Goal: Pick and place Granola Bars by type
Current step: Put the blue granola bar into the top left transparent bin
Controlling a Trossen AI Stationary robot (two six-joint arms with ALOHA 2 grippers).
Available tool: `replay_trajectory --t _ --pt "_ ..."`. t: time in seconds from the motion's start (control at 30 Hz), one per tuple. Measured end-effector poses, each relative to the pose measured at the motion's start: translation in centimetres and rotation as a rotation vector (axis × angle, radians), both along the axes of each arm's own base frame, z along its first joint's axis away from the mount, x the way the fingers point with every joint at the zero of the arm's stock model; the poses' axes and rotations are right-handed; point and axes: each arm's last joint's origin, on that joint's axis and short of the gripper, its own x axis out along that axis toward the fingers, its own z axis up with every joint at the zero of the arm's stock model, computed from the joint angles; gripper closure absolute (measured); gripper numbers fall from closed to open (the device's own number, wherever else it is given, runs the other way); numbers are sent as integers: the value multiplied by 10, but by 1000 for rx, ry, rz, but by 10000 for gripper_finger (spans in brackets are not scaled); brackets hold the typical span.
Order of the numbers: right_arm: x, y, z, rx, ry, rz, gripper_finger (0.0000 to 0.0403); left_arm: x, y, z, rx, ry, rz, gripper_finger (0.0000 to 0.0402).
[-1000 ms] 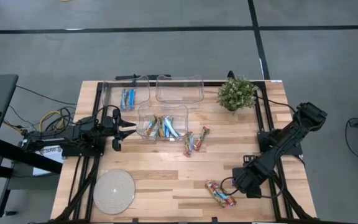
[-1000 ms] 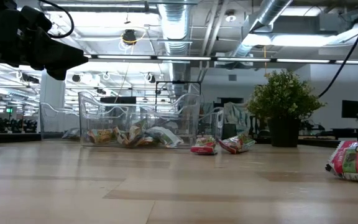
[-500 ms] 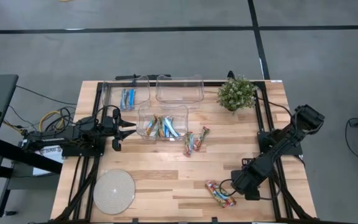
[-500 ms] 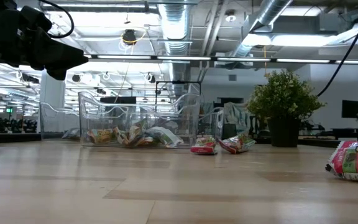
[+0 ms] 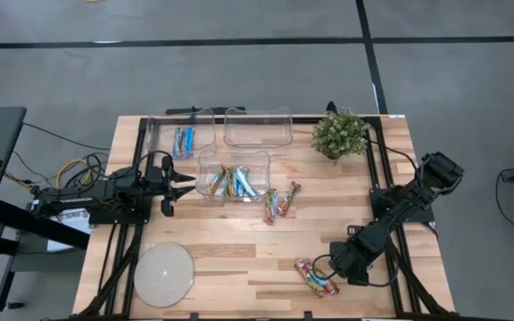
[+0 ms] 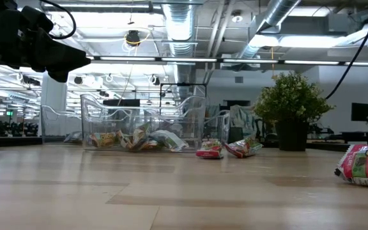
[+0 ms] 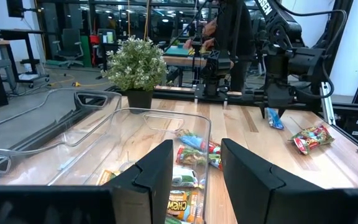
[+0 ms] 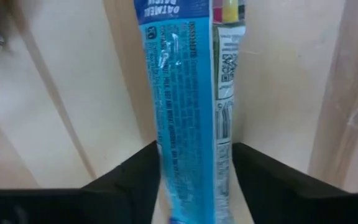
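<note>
My right gripper (image 5: pixel 332 271) points steeply down at the table's near right, over a small cluster of granola bars (image 5: pixel 315 276). A bright blue bar (image 8: pixel 188 93) fills the gap between its fingers; a red-wrapped bar (image 6: pixel 366 165) lies beside it. Two more multicoloured bars (image 5: pixel 279 203) lie loose mid-table. The middle clear bin (image 5: pixel 233 174) holds several mixed bars, and the far-left bin (image 5: pixel 186 135) holds blue ones. My left gripper (image 5: pixel 184 183) waits level and open at the table's left, facing the middle bin. My right gripper has one finger at each long edge of the blue bar (image 8: pixel 166 155), pinching it across its width. The fingers (image 8: pixel 260 174) come from above, pointing steeply down. The bar lies flat on the table, running lengthwise away from the gripper.
A third clear bin (image 5: pixel 257 127) stands at the far edge. A potted plant (image 5: pixel 337 134) stands at the far right, and a round pale disc (image 5: pixel 163 274) lies at the near left. Bare wood stretches across the table's near middle.
My right gripper has sunk toward the table and come slightly toward the table's left, down onto the bars at the near right. The bars have stayed where they were.
</note>
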Motion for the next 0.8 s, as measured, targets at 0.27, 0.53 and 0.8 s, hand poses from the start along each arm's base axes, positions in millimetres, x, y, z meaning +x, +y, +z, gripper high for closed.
replay_trajectory --t 0.27,0.53,0.8 --pt "2 -1 1 -2 -8 -18 291 0 0 0 0 0 0 274" --pt "8 1 9 11 -107 -89 317 0 0 0 0 0 0 274" --pt "14 2 20 15 -265 -198 329 0 0 0 0 0 0 274"
